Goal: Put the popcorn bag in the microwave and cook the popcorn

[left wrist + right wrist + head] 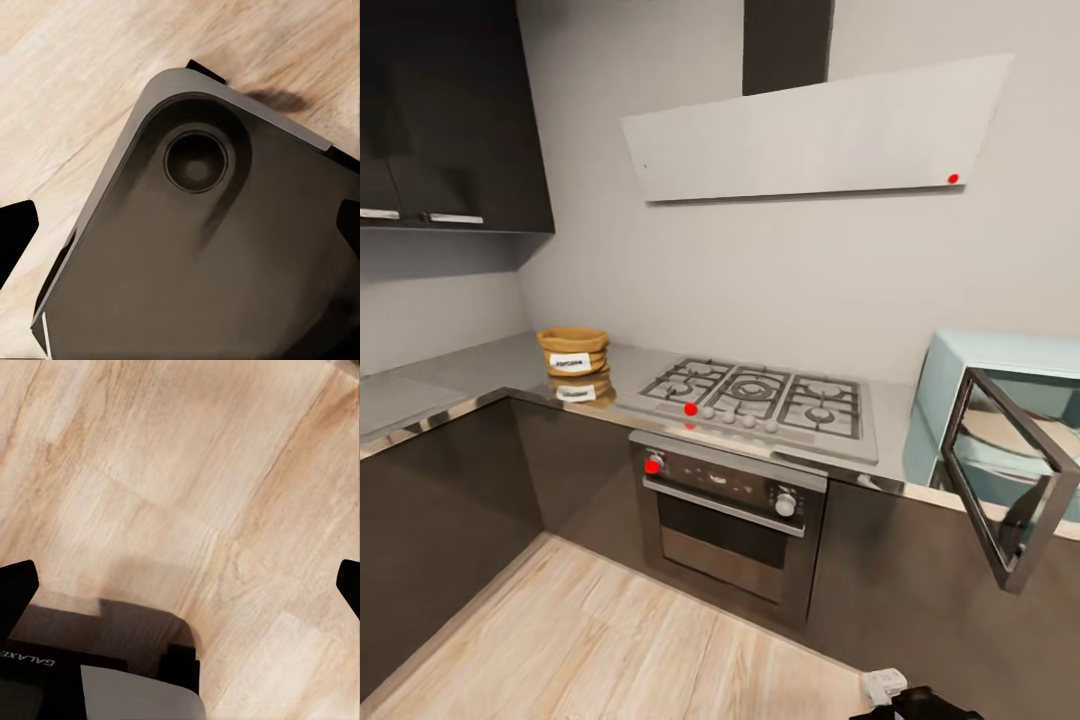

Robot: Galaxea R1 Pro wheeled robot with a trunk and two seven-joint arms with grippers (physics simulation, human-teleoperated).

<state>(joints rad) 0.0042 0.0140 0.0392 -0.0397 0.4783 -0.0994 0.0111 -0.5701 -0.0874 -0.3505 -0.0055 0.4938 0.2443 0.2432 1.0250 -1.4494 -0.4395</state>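
The popcorn bag, a squat tan sack with a white label, stands on the shiny grey countertop in the corner, left of the hob. At the right edge, the mint-blue microwave sits on the counter, and its dark glass door is swung open toward me. Both grippers hang low, far from the counter. My left gripper is open over my own dark base, and my right gripper is open over the wooden floor. Neither holds anything. No popcorn kernels can be made out.
A gas hob lies between bag and microwave, with a built-in oven under it and a range hood above. Dark upper cabinets hang at the left. Light wooden floor stretches before the cabinets. Part of my arm shows low.
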